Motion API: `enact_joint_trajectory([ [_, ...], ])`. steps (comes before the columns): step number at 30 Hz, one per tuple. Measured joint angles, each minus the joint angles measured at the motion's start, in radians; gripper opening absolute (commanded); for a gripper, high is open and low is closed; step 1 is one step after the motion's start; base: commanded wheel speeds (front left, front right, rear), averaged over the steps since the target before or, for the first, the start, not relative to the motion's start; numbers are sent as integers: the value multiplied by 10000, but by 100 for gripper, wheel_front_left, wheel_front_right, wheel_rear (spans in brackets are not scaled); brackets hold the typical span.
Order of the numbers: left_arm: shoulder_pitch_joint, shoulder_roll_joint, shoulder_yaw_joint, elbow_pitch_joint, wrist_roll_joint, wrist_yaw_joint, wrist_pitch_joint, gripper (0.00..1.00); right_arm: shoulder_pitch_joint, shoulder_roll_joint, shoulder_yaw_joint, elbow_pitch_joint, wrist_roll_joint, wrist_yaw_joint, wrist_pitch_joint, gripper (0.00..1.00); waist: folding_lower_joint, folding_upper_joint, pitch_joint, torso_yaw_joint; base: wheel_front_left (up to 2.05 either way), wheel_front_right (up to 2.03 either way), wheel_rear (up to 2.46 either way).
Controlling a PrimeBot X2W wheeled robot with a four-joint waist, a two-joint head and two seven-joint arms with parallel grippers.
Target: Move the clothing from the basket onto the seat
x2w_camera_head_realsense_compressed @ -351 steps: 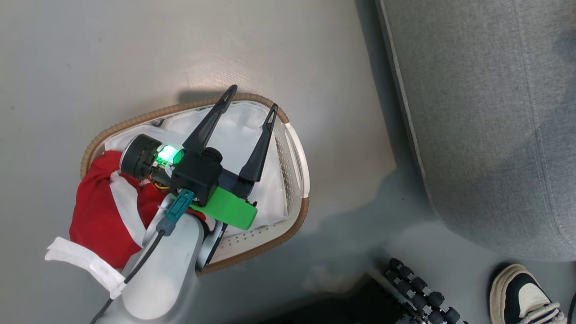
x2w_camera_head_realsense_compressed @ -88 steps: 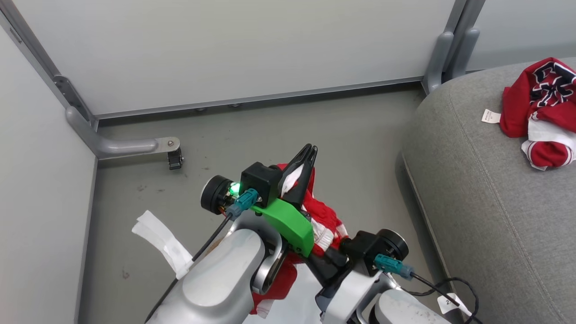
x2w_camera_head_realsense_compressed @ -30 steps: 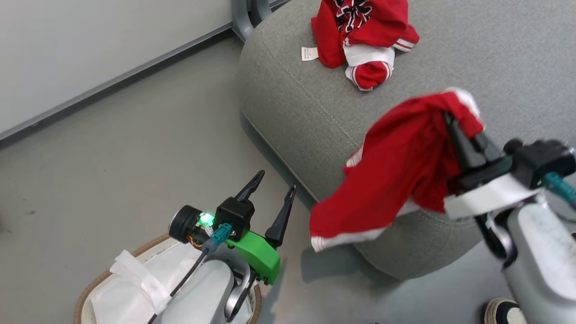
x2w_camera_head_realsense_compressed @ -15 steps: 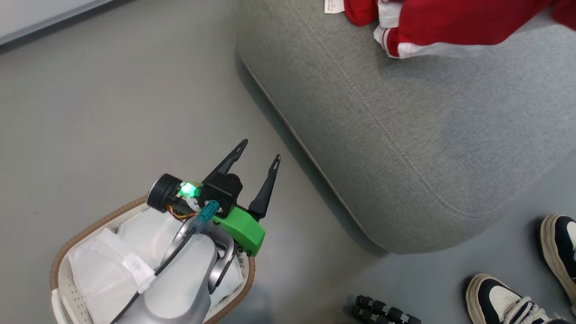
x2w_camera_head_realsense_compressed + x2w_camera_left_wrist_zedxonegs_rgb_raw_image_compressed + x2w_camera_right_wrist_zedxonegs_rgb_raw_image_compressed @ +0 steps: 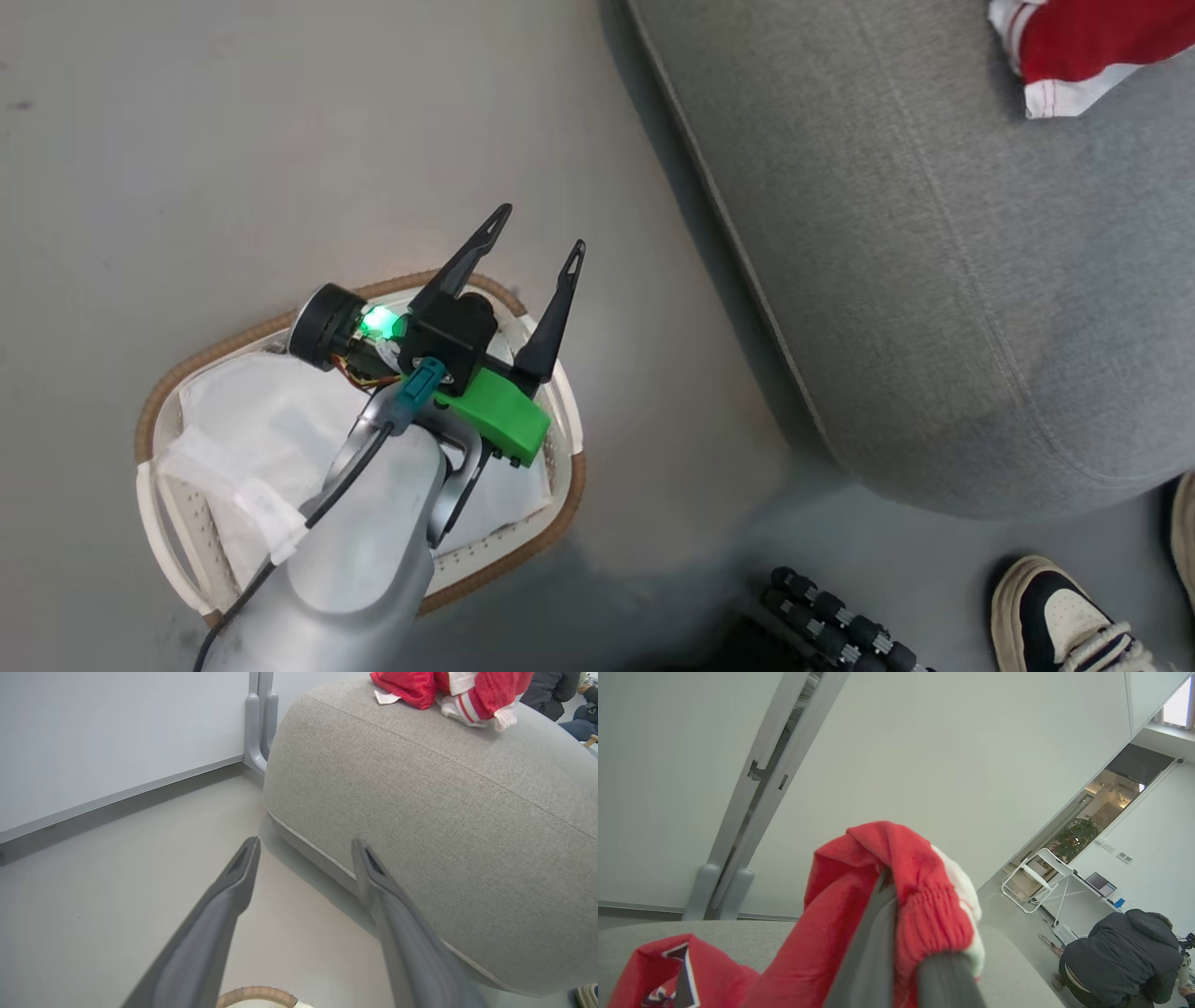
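Basket (image 5: 217,340), lower left of the head view, white liner (image 5: 252,420) showing inside. Left claw (image 5: 541,229) spread open above it, empty. Seat (image 5: 934,280) on the right, clothing (image 5: 1092,47) bunched in the upper-right corner. Right claw (image 5: 901,952) clamped on a red garment (image 5: 896,868). Fabric looks light and limp and will likely drape, so pinch a thick fold or the ribbed cuff.

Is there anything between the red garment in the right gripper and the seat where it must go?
Nothing visible does. The right gripper is shut on the garment over the seat, with bare grey fabric below it. A second garment lies on the seat, off to one side.
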Motion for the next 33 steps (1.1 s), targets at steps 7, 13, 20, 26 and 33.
enact_joint_trajectory([
  [7, -106, -123, 65, -209, 71, -40, 2, 100, 705, 593, -1294, 571, -604, 0, 0, 18, 0, 0, 668, 793, 0, 0, 0],
  [13, -50, -146, 384, -382, 25, -82, 0, 100, 1738, 1499, -2219, 378, -752, 0, 0, 74, 0, 0, 797, 1090, 0, 0, 0],
  [20, 407, -173, 782, -372, 33, -94, 2, 100, 3253, 2274, -2573, -316, -520, 0, 0, 100, -1, 0, 257, 969, 0, 0, 0],
  [26, 971, -322, 1388, -447, -182, -96, 2, 100, 4423, 2537, -2132, -1319, 102, 0, 2, 100, -1, 0, -604, 699, 0, 0, 0],
  [33, 1616, -428, 2065, -506, -184, -71, 2, 100, 5664, 2926, -1070, -2330, 600, 0, 2, 100, -3, 0, -1727, 543, 0, 0, 0],
])
